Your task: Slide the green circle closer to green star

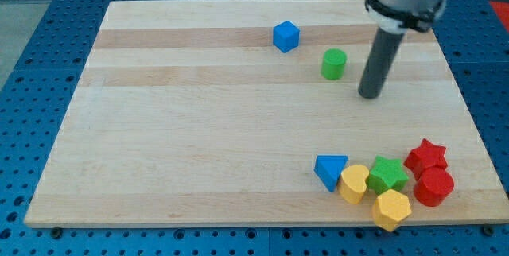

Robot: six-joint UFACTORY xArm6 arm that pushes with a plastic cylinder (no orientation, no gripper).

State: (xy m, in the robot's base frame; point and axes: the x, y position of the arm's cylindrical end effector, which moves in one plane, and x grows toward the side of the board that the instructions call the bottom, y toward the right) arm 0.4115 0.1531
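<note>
The green circle (pixel 334 64), a short green cylinder, stands on the wooden board in the upper right part of the view. The green star (pixel 387 175) lies near the view's bottom right, packed among other blocks. My tip (pixel 368 95) rests on the board just to the right of and slightly below the green circle, with a small gap between them. The green star is far below the tip.
A blue cube (pixel 285 36) sits up-left of the green circle. Around the green star lie a blue triangle (pixel 329 170), a yellow heart (pixel 354 183), a yellow hexagon (pixel 390 209), a red star (pixel 426 157) and a red cylinder (pixel 433 186). The board's right edge (pixel 469 121) is near.
</note>
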